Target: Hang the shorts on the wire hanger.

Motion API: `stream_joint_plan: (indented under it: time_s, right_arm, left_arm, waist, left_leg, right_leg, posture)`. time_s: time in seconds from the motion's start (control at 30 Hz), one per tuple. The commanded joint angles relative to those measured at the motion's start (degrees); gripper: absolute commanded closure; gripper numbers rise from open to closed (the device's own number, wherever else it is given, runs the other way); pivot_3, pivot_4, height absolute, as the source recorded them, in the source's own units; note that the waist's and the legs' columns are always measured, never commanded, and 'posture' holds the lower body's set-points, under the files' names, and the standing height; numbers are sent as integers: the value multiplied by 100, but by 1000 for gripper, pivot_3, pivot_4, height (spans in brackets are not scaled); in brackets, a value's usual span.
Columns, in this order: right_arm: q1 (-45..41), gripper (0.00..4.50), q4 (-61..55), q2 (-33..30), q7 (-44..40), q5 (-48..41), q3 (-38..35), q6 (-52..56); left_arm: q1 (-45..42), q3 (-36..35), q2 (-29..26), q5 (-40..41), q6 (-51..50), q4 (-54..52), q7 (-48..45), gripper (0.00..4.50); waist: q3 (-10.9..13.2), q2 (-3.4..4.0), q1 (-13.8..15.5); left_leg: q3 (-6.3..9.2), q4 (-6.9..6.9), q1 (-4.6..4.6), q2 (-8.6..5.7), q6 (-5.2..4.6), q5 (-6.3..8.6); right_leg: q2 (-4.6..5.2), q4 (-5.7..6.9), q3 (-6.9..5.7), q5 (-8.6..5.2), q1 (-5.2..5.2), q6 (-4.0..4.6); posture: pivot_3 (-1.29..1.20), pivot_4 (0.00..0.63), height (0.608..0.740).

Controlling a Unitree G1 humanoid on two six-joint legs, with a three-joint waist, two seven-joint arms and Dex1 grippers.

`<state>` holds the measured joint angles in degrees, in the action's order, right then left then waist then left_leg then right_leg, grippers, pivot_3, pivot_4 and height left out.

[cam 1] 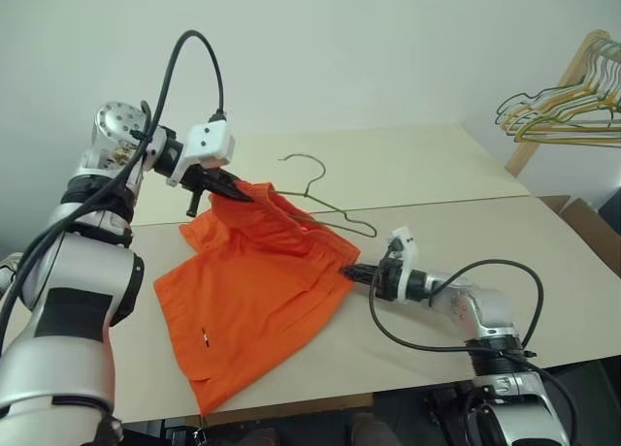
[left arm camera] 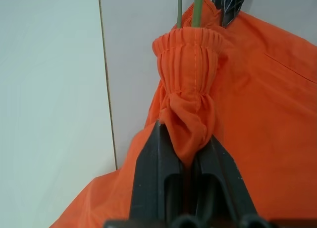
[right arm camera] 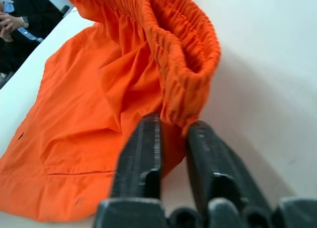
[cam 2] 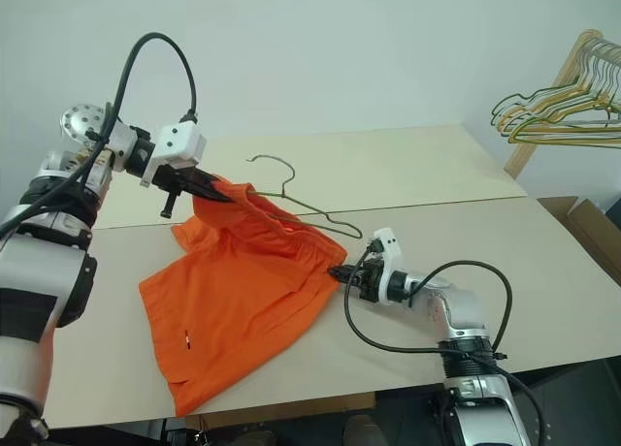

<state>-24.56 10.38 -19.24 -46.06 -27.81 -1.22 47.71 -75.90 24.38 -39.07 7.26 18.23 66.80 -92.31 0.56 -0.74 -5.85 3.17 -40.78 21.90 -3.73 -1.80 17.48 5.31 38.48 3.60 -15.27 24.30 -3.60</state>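
The orange shorts (cam 1: 252,291) lie partly spread on the beige table (cam 1: 437,175), with their waistband lifted at the far left corner. My left gripper (cam 1: 238,192) is shut on that bunched waistband, seen close up in the left wrist view (left arm camera: 190,104). The thin wire hanger (cam 1: 330,206) lies behind the shorts, hook pointing away; its wires (left arm camera: 188,7) run into the waistband opening. My right gripper (cam 1: 347,270) sits low at the right end of the waistband, and in the right wrist view its fingers (right arm camera: 143,148) are closing on the gathered elastic edge (right arm camera: 190,74).
A bunch of yellow and green hangers (cam 1: 572,107) hangs on a wooden pole at the far right. A cardboard box (cam 1: 582,218) stands beyond the table's right edge. A seated person (right arm camera: 20,20) shows past the table. A seam (cam 1: 466,202) crosses the tabletop.
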Motion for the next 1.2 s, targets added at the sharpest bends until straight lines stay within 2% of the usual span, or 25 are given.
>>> stream_joint_plan:
  time_s: [0.03,0.2,0.37,0.57,0.8,1.0,1.1,1.2]
  right_arm:
    - [-161,4474,-152,-9,42,-144,-105,79]
    - [-212,4474,-73,-171,227,-147,-295,184]
    - [-395,4474,187,-600,153,-198,-619,161]
    - [-419,4474,328,-1103,-163,-142,-647,-73]
    - [-255,4474,144,-1282,-235,36,-519,-461]
    - [60,4474,-974,-1667,-358,716,-202,-1841]
    - [-119,4474,-1542,-2081,-378,1447,262,-2520]
    - [-541,4474,-1823,-2301,-414,1802,582,-2577]
  left_arm:
    - [-68,-175,-51,152,-47,-161,-19,4500]
    - [-55,-100,-173,448,-134,-340,-19,4500]
    - [65,479,-580,1087,-362,-934,-19,4500]
    - [59,755,-708,1076,-292,-790,-19,4500]
    - [32,462,-519,347,-29,-256,-19,4500]
    - [83,110,-367,-161,154,-121,13,4500]
    - [139,-113,-219,-330,242,-172,241,4500]
    - [171,-346,-33,-472,218,-218,586,4500]
  waist:
    - [0,0,-2]
    - [0,0,-10]
    - [0,0,-52]
    - [0,-1,-110]
    - [0,-1,-133]
    - [0,-1,-122]
    - [0,-1,-119]
    - [0,-1,-119]
  left_leg:
    - [0,0,0,0,0,0]
    - [0,0,0,0,0,0]
    - [1,0,3,-1,-2,1]
    - [7,-1,2,0,-4,2]
    - [7,-2,-1,-2,-4,2]
    - [7,-4,6,-8,-4,2]
    - [7,-8,8,-14,-6,4]
    - [6,-10,5,-14,-9,5]
  right_leg:
    - [0,0,0,0,0,0]
    - [0,0,0,0,0,0]
    - [5,2,3,1,4,-3]
    - [3,0,2,1,-1,-3]
    - [-2,-2,7,1,-1,-4]
    - [3,-1,7,-1,5,-9]
    - [7,-3,7,-1,4,-15]
    - [7,-6,8,-1,0,-17]
  posture:
    - [-54,0,740]
    - [-61,0,740]
    - [-67,0,740]
    - [-65,0,740]
    - [-67,0,740]
    - [-74,0,740]
    - [-81,0,740]
    - [-91,0,740]
